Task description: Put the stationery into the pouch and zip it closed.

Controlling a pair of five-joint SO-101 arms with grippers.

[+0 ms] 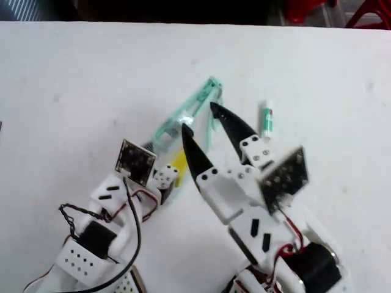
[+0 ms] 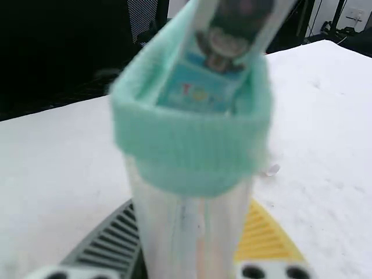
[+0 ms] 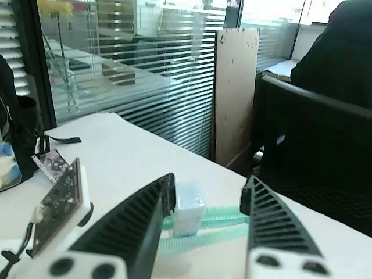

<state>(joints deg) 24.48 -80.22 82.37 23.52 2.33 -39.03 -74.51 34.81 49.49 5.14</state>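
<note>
the left pincer is pinching the clear pouch by one end, its grey and yellow fingers pressed against the sides below the mint-green band. the pouch slants away over the white desk. the right pincer is spread wide, its black fingers on either side of the pouch's far end, by the green zip strip. a glue stick lies on the desk just beside the right pincer.

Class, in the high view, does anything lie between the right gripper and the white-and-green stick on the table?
Nothing visible does: only bare table separates the open right gripper from the stick.
</note>
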